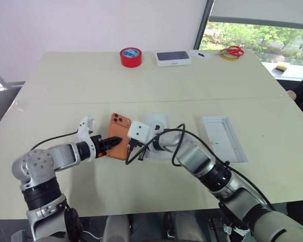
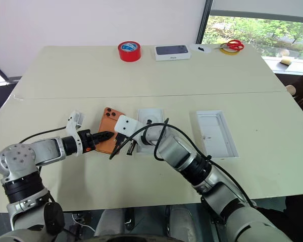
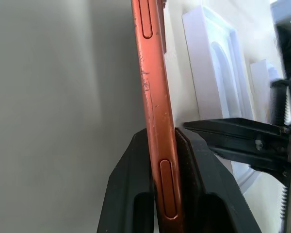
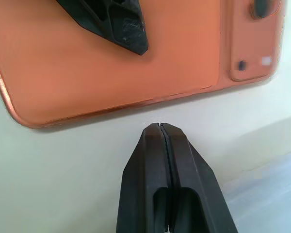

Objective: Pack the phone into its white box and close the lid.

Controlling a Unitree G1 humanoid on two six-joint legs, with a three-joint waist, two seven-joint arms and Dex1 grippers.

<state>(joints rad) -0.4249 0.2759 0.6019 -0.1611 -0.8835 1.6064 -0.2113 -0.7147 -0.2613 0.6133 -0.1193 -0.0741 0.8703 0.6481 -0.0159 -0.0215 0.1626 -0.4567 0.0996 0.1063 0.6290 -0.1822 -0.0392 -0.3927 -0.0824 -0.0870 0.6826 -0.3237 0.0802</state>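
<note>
Phone (image 1: 119, 142), orange, back up with camera block toward the far side, pinched at its left long edge by left claw (image 3: 166, 194), fingers clamped on both faces. Right claw (image 4: 166, 145) clenched on nothing, tips just beside the phone's long edge over the pale tabletop (image 1: 141, 85). White box (image 1: 156, 123) just right of the phone, partly behind the right wrist; lid (image 1: 223, 138) inside-up, further right. Red tape roll (image 1: 131, 57), blue-topped box (image 1: 173, 58), scissors (image 1: 234, 51) along the far edge. White wall behind, window with greenery at the far right.
</note>
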